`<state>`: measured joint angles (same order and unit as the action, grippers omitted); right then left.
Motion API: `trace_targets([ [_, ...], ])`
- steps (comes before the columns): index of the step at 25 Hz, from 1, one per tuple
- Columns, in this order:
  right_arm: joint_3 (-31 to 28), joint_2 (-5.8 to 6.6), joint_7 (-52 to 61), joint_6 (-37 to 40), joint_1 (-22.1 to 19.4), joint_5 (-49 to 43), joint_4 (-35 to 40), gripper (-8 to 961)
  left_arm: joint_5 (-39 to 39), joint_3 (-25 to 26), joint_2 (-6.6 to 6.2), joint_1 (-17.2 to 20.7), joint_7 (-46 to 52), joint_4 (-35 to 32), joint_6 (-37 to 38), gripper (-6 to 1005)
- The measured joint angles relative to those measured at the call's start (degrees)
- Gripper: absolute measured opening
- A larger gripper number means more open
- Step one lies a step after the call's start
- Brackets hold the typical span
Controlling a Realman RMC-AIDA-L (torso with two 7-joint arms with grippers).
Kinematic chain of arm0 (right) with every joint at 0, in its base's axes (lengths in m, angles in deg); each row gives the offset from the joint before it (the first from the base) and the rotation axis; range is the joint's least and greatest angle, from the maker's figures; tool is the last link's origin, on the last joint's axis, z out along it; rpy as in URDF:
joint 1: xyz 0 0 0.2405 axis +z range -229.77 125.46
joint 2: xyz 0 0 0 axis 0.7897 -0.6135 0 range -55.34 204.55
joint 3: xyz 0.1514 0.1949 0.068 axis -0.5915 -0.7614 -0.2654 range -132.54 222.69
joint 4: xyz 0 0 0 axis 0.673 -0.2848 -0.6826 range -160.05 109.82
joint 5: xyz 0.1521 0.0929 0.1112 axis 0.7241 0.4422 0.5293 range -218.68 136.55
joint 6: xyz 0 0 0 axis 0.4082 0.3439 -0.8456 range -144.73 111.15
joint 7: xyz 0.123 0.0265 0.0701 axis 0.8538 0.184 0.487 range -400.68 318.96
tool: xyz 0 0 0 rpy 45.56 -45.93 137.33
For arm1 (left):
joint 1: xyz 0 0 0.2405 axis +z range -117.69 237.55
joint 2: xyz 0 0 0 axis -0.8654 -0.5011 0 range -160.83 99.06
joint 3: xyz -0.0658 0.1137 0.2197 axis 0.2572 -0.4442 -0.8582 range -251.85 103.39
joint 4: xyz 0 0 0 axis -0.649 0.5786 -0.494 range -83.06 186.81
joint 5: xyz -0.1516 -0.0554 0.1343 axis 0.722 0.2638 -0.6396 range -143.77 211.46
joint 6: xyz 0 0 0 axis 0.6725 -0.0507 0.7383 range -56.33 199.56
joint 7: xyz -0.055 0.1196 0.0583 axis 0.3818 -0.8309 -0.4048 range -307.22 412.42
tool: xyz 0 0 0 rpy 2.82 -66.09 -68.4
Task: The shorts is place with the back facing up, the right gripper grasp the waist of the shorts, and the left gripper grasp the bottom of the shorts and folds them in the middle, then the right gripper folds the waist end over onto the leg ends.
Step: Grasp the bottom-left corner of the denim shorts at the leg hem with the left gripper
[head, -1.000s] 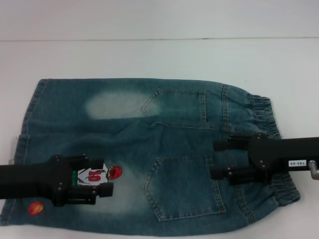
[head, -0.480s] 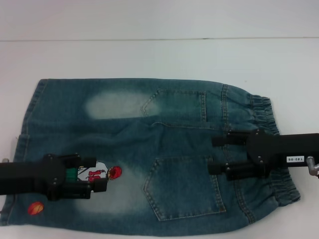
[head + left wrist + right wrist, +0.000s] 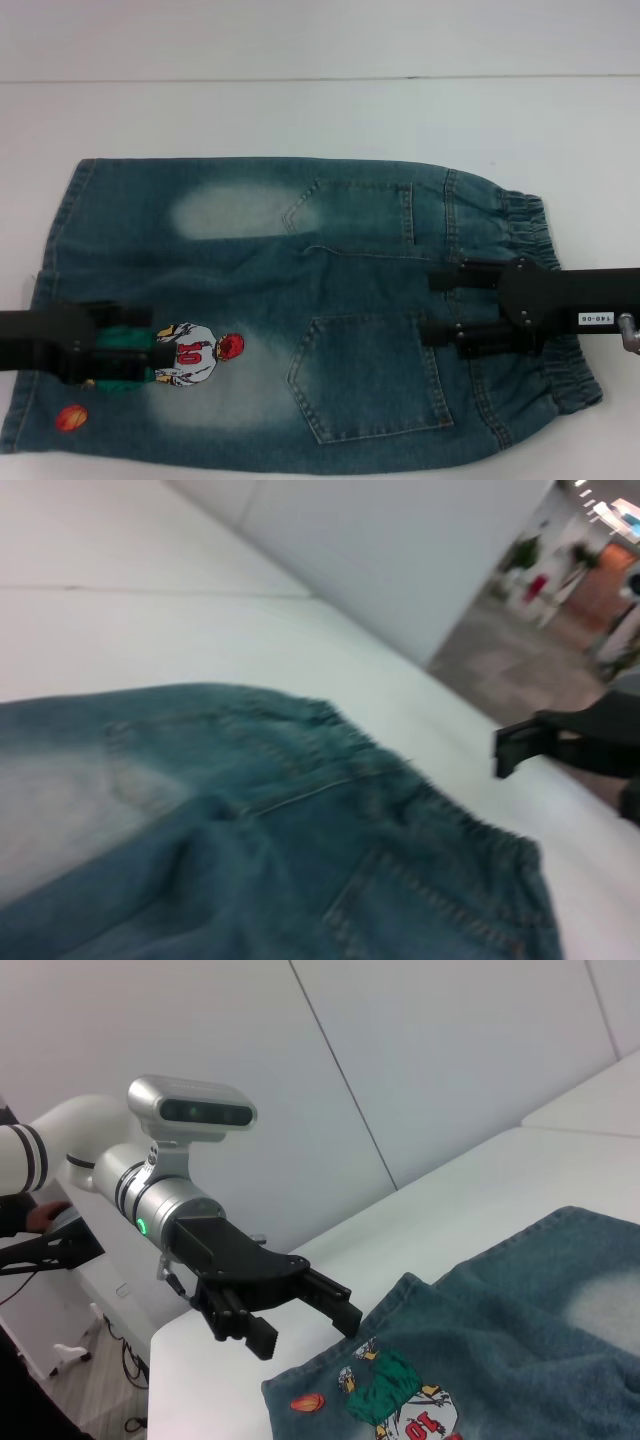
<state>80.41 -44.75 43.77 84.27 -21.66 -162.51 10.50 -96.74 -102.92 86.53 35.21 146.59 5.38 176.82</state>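
The blue denim shorts (image 3: 300, 280) lie flat with the back pockets up. Their elastic waist (image 3: 540, 230) is at the right and the leg ends (image 3: 50, 260) at the left. My right gripper (image 3: 440, 306) is open over the shorts just inside the waistband, beside the lower back pocket (image 3: 370, 375). My left gripper (image 3: 140, 347) is over the near leg close to the hem, beside a basketball-player print (image 3: 195, 352). The right wrist view shows the left gripper (image 3: 300, 1322) open and holding nothing, above the shorts' corner (image 3: 330, 1385).
The shorts rest on a white table (image 3: 300, 110) whose far edge meets a pale wall. A small orange ball patch (image 3: 72, 418) marks the near left corner. In the left wrist view, the floor drops away beyond the table's edge (image 3: 470, 740).
My left gripper has slid left toward the leg hem, uncovering the player print. The right gripper has stayed almost where it was, still open. The shorts have not moved.
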Motion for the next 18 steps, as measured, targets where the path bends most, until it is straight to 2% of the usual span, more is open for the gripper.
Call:
trace_targets([
  [3,-0.06,0.00,-0.06,-0.02,-0.10,0.05,-0.02,927,-1.38,0.58,-0.54,0.00,1.95,-1.77,-0.24,888],
  [5,-0.10,0.01,-0.12,-0.01,-0.21,0.06,-0.09,927,-4.77,2.33,-0.92,-0.02,4.72,-5.26,-0.31,887],
  [10,-0.59,0.00,-0.43,-0.02,-0.26,0.08,-0.52,926,-10.57,4.67,-1.14,0.11,8.11,-10.52,-0.36,890],
  [18,-1.15,0.01,-0.50,-0.17,-0.26,0.09,-0.54,926,-18.02,6.88,-1.57,0.02,10.02,-13.52,-0.55,889],
])
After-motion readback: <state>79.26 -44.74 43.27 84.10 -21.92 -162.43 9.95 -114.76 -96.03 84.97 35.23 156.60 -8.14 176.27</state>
